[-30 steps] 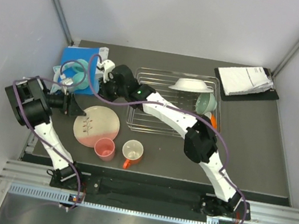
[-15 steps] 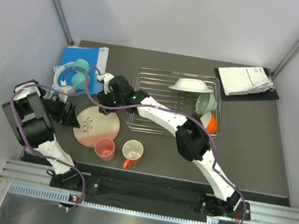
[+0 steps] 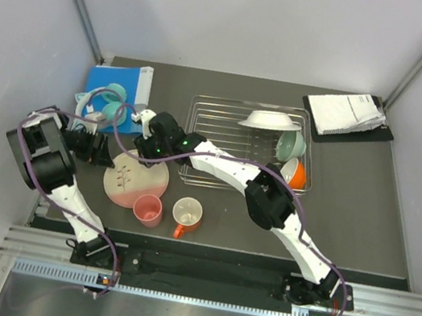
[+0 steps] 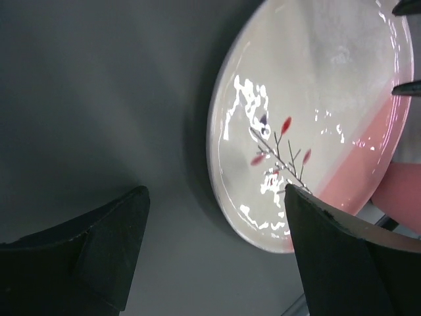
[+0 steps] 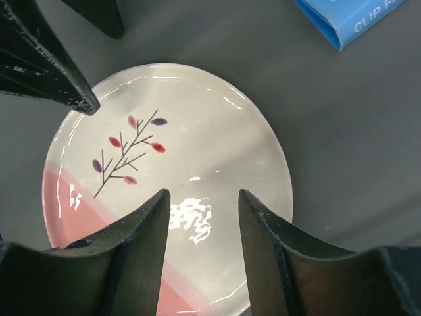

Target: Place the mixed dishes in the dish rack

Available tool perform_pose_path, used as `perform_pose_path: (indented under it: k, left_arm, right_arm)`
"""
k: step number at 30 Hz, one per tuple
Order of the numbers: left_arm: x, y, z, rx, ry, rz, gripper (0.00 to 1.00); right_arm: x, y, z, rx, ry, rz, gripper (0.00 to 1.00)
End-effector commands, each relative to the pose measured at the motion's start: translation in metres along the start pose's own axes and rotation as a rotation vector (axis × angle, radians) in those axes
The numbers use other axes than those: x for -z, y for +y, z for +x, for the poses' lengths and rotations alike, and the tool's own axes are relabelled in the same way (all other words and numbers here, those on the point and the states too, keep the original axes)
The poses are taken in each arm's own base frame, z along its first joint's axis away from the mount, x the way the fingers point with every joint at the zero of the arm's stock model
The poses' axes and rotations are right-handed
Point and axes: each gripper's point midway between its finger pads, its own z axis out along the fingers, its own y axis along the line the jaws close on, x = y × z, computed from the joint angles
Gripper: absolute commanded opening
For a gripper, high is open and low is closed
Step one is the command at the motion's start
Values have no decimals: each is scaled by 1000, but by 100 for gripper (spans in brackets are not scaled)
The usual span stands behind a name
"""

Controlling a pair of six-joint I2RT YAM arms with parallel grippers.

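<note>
top external, where is the cream-and-pink plate [image 3: 135, 180] sitting?

flat on the table [image 3: 348, 215], towards the near left. the pink cup [image 3: 148, 210] stands at its near-right edge, and i can't tell if they touch. the orange mug [image 3: 187, 213] stands just right of the cup.

and the dish rack [image 3: 218, 118]?

further back, right of the plate. it holds the white shallow bowl [image 3: 270, 120] at the back, with the mint-green bowl [image 3: 291, 145] and the orange bowl [image 3: 295, 173] at its right end.

the arms?

both are at the plate. the left gripper [image 3: 107, 150] is by its left edge, and the right gripper [image 3: 145, 149] reaches across to its far edge.

what are the fingers doing?

left wrist view: its fingers are spread wide and grip nothing, with the plate's rim showing in the gap beyond the tips. right wrist view: its fingers are parted too, hanging over the plate's cream part, the twig motif just left of them. i can't tell if they touch the glaze. the blue book [image 5: 348, 16] lies off the plate's far side.
</note>
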Motion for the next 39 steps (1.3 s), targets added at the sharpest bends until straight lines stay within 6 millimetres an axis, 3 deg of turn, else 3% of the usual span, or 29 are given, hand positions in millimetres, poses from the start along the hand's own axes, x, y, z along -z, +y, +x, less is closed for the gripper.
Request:
perform_pose_path:
  k: [1, 6, 10, 13, 16, 23, 24, 25, 26, 30, 37, 39]
  left_arm:
    - [-24, 5, -10, -26, 3, 28, 85]
    - [-52, -4, -7, -43, 67, 61, 82]
    - [-58, 5, -7, -34, 84, 36, 81]
    - [-60, 10, -4, -32, 97, 21, 74]
    - [-61, 16, 2, -47, 119, -11, 51]
    - [-67, 22, 17, -73, 175, -50, 35]
    - [-66, 24, 18, -84, 187, -66, 27]
    - [-65, 26, 18, -89, 192, -78, 7]
    - [-61, 26, 15, -96, 189, -94, 0]
    - [-42, 24, -2, -162, 159, -152, 0]
    - [11, 4, -60, -288, 54, -221, 0]
    - [21, -3, -67, -309, 54, -226, 0]
  right_arm:
    - [29, 9, -44, 45, -99, 26, 46]
    - [31, 3, -43, 62, -91, 57, 47]
    - [31, 4, -42, 63, -88, 50, 46]
    - [33, 5, -45, 66, -96, 47, 46]
    - [34, 3, -46, 61, -99, 51, 46]
    - [37, 2, -49, 52, -106, 52, 43]
    - [38, 1, -50, 53, -109, 53, 43]
    - [38, 2, -50, 54, -106, 52, 43]
    - [38, -1, -49, 55, -105, 56, 43]
    - [43, -5, -55, 58, -116, 52, 49]
    - [59, -16, -67, 86, -162, -2, 59]
    - [64, -20, -71, 88, -183, -41, 59]
